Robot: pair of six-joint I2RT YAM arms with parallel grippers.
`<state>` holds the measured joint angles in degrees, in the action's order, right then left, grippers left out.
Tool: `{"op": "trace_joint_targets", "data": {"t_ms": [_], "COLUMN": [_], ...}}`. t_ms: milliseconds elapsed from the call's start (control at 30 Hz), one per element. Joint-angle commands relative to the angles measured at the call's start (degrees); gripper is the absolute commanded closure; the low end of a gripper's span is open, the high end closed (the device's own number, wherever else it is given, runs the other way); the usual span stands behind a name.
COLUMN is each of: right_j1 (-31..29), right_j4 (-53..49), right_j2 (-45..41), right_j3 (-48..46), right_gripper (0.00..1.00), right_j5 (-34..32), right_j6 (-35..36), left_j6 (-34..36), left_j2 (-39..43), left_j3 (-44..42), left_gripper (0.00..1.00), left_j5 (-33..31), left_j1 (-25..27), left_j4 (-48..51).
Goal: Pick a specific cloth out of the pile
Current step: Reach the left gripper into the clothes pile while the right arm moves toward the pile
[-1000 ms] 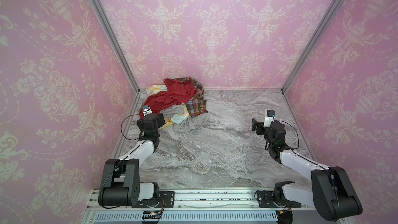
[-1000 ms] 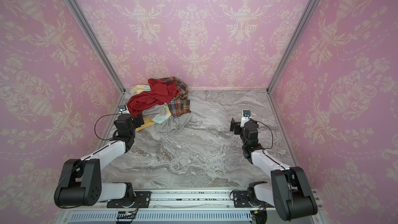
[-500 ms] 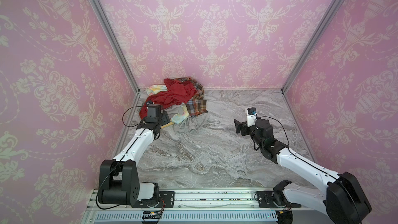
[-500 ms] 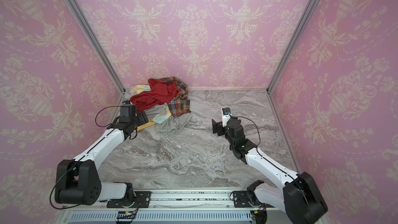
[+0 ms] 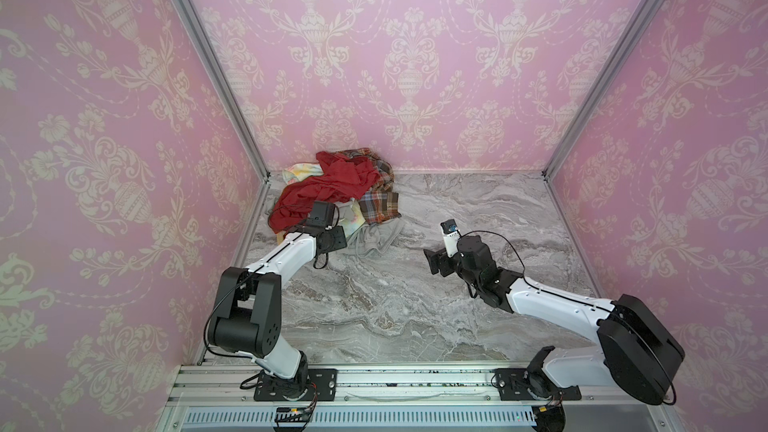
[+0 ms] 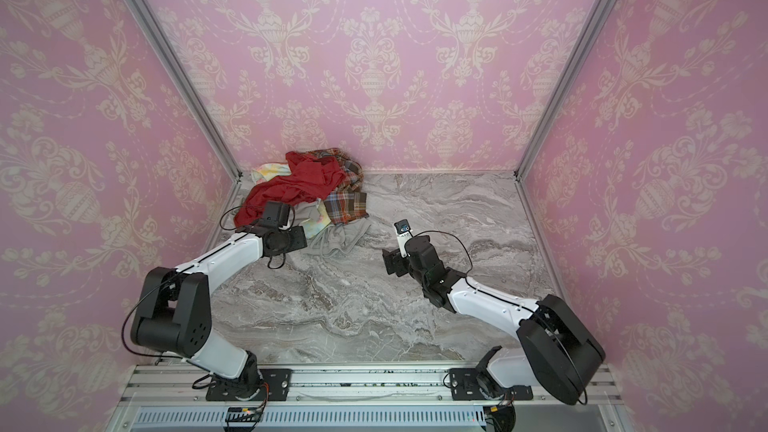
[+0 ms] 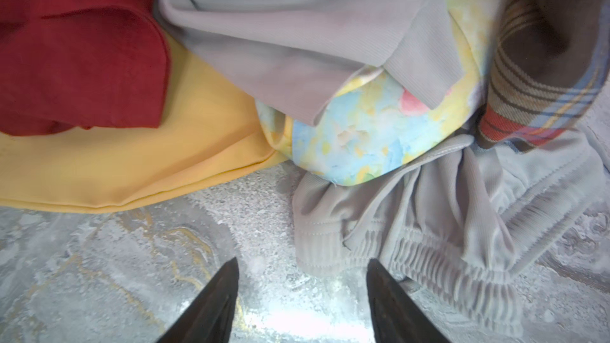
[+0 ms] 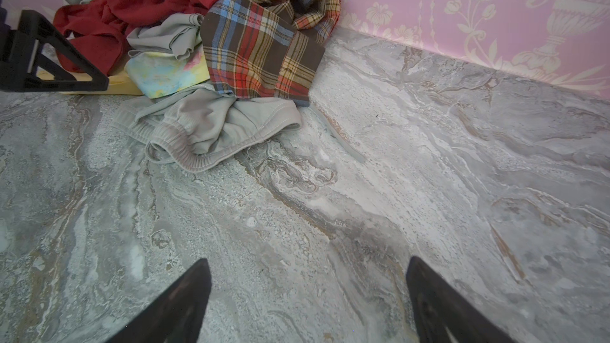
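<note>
So the cloth I'm after, the pastel blue and yellow one with pink blotches, sits at the near edge of the pile with only a rounded bit of it showing. A fold of the grey garment lies over its top. More of that grey, with an elastic waistband, spills onto the table in front of it. Mustard yellow fabric is right up against it on the left and the plaid shirt is on the right. The red garment is heaped over the far part of the pile. The whole pile is shoved into the far left corner against the pink walls. My left gripper is low at the near side of the pile, pointing straight at the cloth but just short of it. Its fingers are spread with only bare table between them. One fingertip is right by the grey waistband, can't tell if it touches. My right gripper is well apart from all this, out over the middle of the table, fingers spread wide with nothing in them, facing the pile.
</note>
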<state>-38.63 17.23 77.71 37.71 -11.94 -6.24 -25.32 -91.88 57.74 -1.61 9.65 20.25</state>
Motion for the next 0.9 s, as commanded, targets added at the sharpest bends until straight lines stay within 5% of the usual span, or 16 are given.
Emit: {"op": "trace_joint_targets", "data": {"t_ms": [0,867], "right_j1": [-1.0,-1.5], "right_j4": [0.5,1.1], "right_j2": [0.9,2.6], "right_j3": [2.5,2.4], "right_gripper": [0.07,0.07], "right_j5": [-0.2,-1.6], "right_j6": [-1.2,-0.5], "left_j6": [0.5,4.1], "left_j2": [-2.0,-11.0], "left_j3": [2.7,10.6], "left_gripper": [0.37,0.39], "left_j5": [1.2,-4.5], "left_j1": [0.6,0.0], "left_j4": [2.2,0.6]}}
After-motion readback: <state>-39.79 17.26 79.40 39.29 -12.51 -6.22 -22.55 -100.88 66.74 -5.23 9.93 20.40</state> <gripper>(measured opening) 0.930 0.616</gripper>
